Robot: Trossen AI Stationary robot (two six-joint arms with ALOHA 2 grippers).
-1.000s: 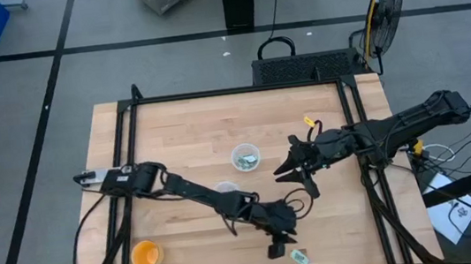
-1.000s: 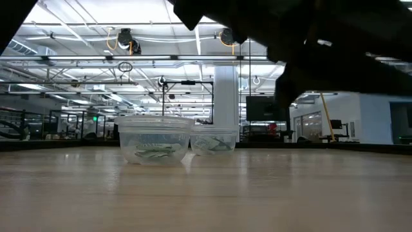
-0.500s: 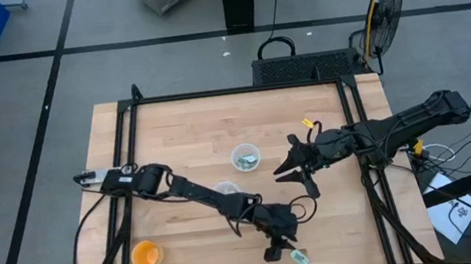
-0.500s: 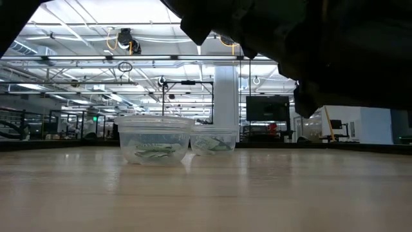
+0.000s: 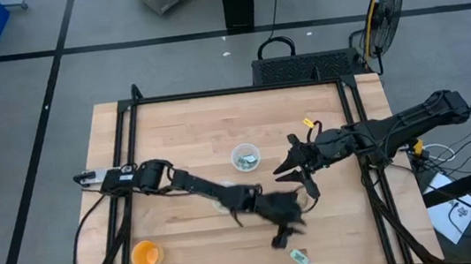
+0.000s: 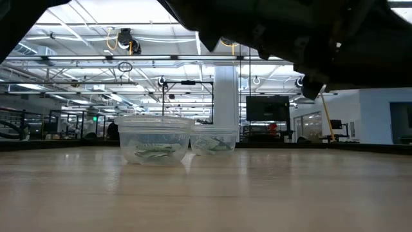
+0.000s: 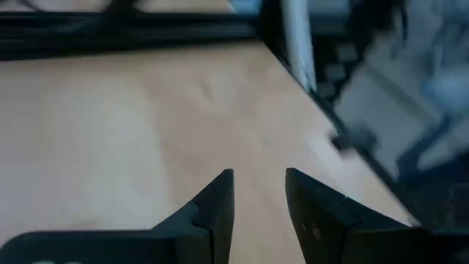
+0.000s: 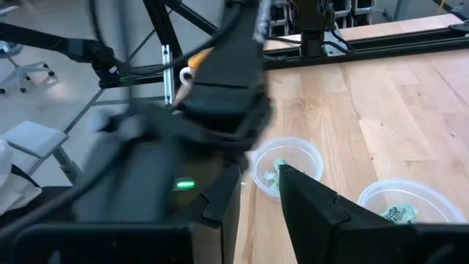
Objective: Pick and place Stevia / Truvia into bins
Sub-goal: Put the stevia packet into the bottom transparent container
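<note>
Left gripper, fingers narrowly apart and empty, sits lower centre beside the small green-white paper packet, likely lining up. Right gripper waits mid-right; its fingers are part open and empty. Clear round plastic cups centre.

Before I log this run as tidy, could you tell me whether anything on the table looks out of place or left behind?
One green-and-white packet lies alone on the wood near the table's front edge, outside both clear cups, which already hold packets. The left gripper is just beside it, with nothing between its fingers.
</note>
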